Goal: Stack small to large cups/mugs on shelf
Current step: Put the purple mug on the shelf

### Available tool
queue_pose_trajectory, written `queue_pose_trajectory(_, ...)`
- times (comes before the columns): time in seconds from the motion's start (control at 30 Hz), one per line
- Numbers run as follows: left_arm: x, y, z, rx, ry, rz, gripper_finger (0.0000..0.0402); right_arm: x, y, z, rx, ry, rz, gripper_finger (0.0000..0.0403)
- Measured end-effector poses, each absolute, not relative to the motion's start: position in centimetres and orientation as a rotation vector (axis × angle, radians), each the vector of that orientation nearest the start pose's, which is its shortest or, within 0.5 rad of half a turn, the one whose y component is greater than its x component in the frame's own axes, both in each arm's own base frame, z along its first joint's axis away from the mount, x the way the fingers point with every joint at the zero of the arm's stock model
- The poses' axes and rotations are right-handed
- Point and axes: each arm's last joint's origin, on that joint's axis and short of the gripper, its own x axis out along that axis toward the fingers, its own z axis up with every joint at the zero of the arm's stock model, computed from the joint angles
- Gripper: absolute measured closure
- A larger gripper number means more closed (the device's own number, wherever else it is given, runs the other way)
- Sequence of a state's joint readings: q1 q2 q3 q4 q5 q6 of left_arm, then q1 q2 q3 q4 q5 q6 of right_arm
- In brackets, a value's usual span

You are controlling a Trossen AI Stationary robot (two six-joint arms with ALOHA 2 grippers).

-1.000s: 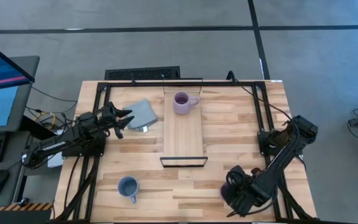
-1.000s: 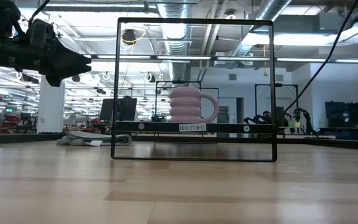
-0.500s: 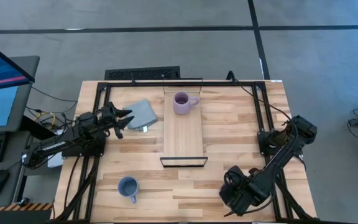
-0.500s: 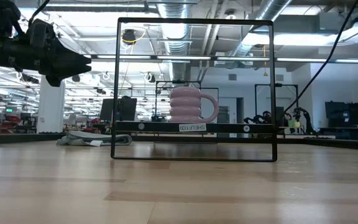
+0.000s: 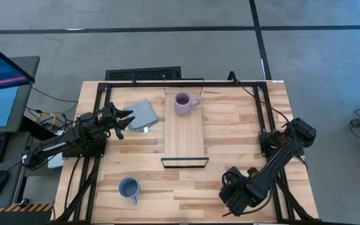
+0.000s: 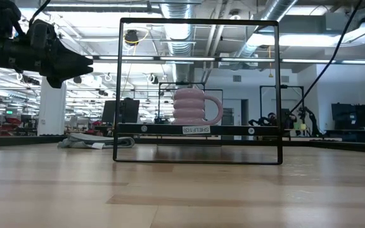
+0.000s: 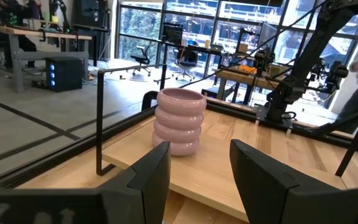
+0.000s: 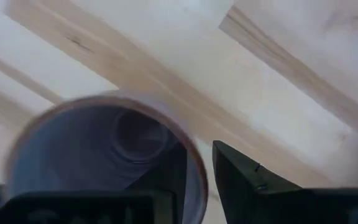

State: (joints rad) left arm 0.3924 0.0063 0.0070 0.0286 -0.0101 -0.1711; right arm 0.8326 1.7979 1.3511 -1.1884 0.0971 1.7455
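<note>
Right jaws [image 8: 194, 186] nearer, astride mug [image 8: 98, 155] rim

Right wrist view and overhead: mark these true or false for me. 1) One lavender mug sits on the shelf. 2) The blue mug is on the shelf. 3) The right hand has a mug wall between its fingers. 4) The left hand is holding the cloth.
1) True: a lavender mug stands at the far end of the shelf.
2) False: the blue mug stands on the tabletop, near its front edge.
3) True: the right hand straddles the rim of another mug.
4) False: the left hand hovers open beside the cloth, gripping nothing.
</note>
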Motion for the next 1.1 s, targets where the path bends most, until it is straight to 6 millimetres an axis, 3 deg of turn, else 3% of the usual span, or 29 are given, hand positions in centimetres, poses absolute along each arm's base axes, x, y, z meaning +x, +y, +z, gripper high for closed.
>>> queue_pose_trajectory(0.27,9.0,3.8,16.8,-0.170,-0.064,0.399,0.0244,22.9,22.9,20.6,0.545,1.430,-0.702,0.0316)
queue_pose_trajectory(0.47,9.0,3.8,16.8,-0.169,-0.064,0.399,0.0244,23.0,22.8,20.8,0.524,1.430,-0.670,0.0382)
queue_pose_trajectory(0.67,9.0,3.8,16.8,-0.167,-0.064,0.399,0.0244,23.0,22.2,20.9,0.474,1.458,-0.692,0.0381)
queue_pose_trajectory(0.9,9.0,3.8,16.8,-0.165,-0.063,0.399,0.0244,22.6,19.8,21.9,0.363,1.522,-0.754,0.0381)
queue_pose_trajectory(1.1,9.0,3.8,16.8,-0.165,-0.063,0.399,0.0244,21.6,16.8,24.8,0.300,1.499,-0.833,0.0381)
